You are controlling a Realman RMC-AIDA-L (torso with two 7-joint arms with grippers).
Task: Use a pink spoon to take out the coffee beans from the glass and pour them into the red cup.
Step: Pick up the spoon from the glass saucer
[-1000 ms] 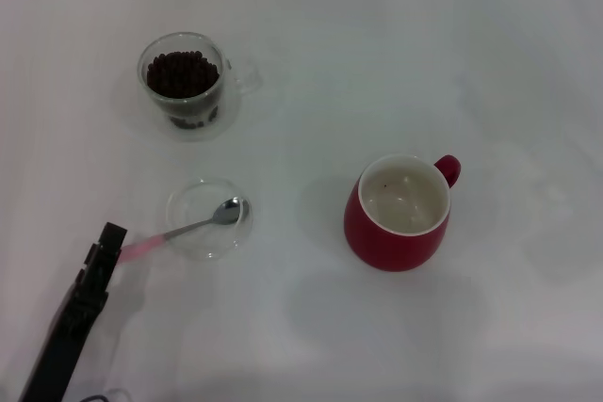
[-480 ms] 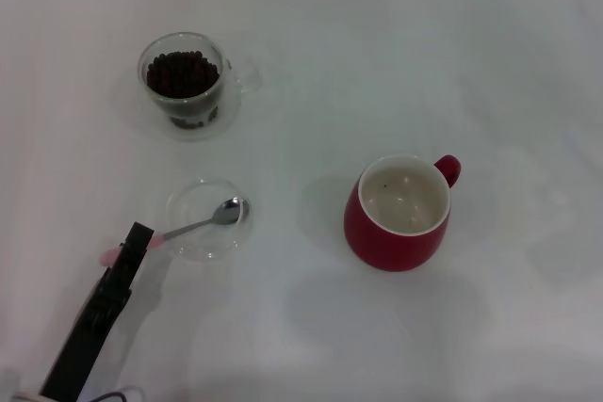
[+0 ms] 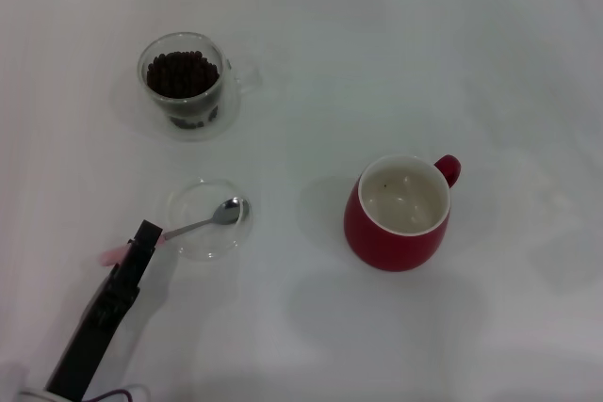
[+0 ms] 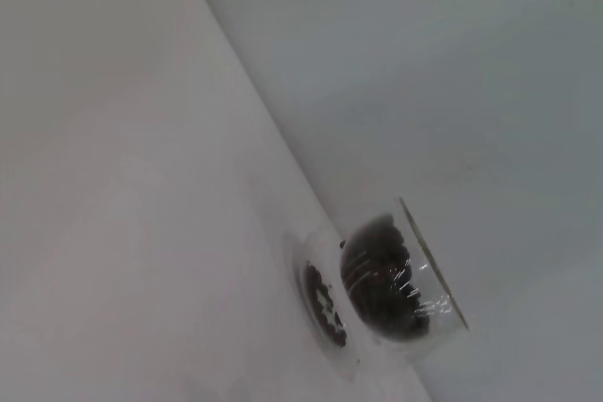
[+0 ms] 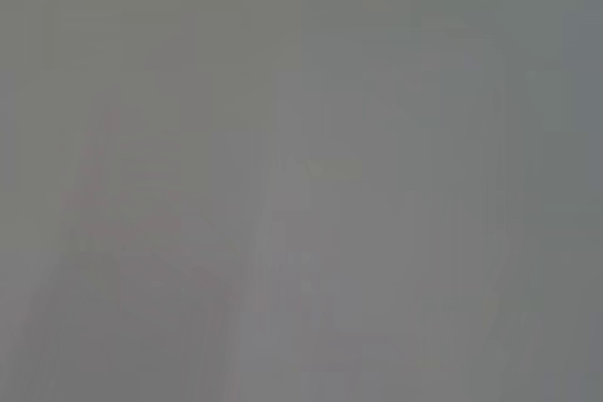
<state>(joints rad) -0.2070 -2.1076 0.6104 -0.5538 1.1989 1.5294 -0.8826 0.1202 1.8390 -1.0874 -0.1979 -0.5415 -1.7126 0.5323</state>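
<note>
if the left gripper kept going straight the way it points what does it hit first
Most likely the glass of coffee beans: the left gripper is already at the pink spoon's handle, aimed past the small glass dish holding the spoon's bowl. Height is unclear.

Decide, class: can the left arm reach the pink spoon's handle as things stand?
Probably yes. The left end effector is already at the pink spoon, over its handle where it overhangs the glass dish; nothing lies between them.

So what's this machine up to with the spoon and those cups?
The robot's left tool is at the pale handle of the pink spoon, whose metal bowl rests in a shallow glass dish. Whether it has gripped the spoon can't be told. The coffee beans sit untouched in the glass farther back. The red cup stands to the right, holding no beans. The right arm is out of sight.
</note>
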